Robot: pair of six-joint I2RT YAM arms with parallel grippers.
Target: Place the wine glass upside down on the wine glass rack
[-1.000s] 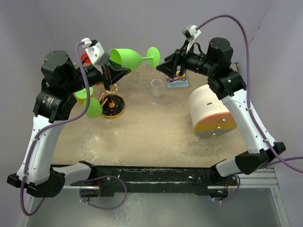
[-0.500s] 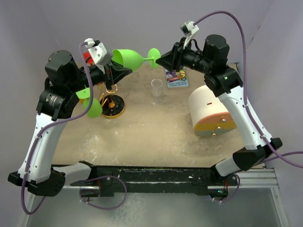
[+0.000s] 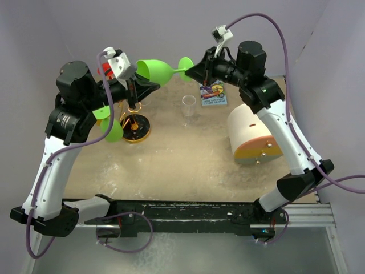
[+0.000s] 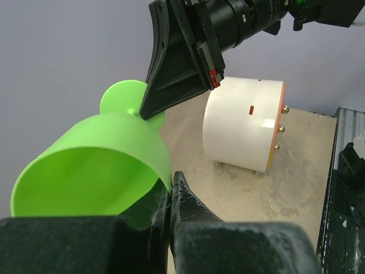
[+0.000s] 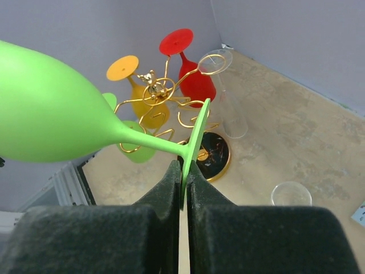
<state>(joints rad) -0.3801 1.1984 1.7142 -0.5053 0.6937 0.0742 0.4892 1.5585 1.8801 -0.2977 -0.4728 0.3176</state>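
I read the glass as matt green plastic, the rack as shiny gold wire, the table as rough and mottled, the drum as glossy white.

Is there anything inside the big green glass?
Nothing shows inside the green wine glass; its bowl looks bare and empty. The left gripper, pinching the rim, covers the lowest bit.

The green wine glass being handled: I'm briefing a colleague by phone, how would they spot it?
Find the gold wire rack at far left. Above it a green wine glass lies sideways in mid-air, left pincer on its bowl rim, right pincer on its foot. The other green glass hangs from the rack.
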